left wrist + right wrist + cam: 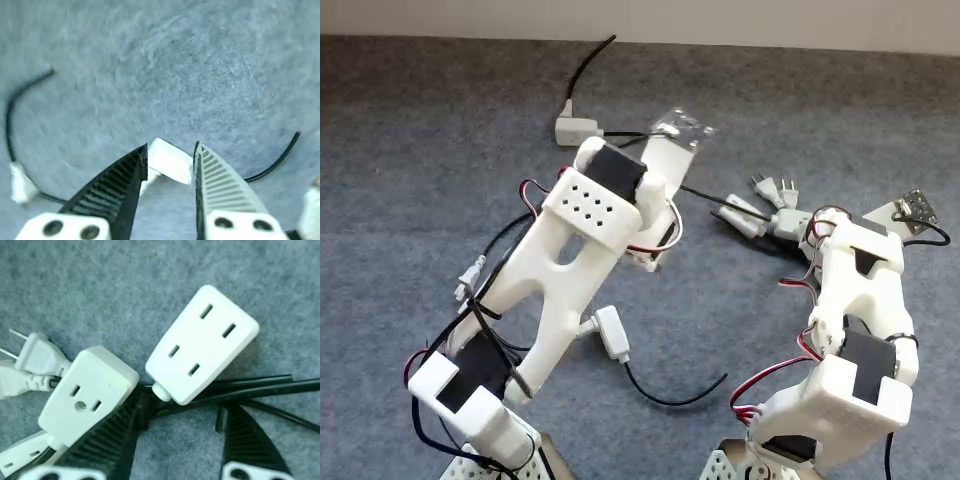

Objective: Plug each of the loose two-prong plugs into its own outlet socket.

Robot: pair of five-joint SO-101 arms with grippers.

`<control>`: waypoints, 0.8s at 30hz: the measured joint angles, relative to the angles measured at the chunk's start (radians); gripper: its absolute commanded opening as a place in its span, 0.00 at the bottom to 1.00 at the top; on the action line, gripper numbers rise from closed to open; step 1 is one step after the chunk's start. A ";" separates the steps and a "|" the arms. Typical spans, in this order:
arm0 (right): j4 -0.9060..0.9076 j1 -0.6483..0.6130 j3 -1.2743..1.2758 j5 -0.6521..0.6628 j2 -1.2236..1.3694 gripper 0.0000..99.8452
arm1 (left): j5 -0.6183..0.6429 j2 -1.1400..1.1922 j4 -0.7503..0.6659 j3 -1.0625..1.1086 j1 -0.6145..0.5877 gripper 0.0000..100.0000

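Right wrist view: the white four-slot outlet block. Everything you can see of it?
The four-slot outlet block is white, glossy-looking plastic with rounded corners. It lies face up on the gray carpet, showing two pairs of slots, all empty, and a nub at one end. Black cords emerge from beneath it. A three-hole socket lies close beside it. The right gripper is open near the nub end.

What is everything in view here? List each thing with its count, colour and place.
outlet blocks: three, white, two side by side ahead of the right tool and one to its left.
pronged plugs: two, white, beside those blocks.
corded pieces: three, white, scattered on the table.
camera boards: two, shiny, one on each arm.
table: one, grey.
left tool: one, black and grey, partly open above a white block.
right tool: one, black, open above black cords.
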 measured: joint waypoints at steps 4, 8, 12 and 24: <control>0.000 -0.005 0.002 0.038 0.000 0.25 | 0.318 0.000 0.000 0.083 0.005 0.16; 0.002 -0.025 0.005 0.078 -0.003 0.25 | 0.601 0.000 -0.003 0.176 0.014 0.16; 0.003 -0.025 0.005 0.094 -0.003 0.25 | 0.801 0.000 -0.002 0.247 0.057 0.16; 0.000 -0.025 0.008 0.095 -0.003 0.25 | 0.925 0.000 -0.003 0.416 0.061 0.16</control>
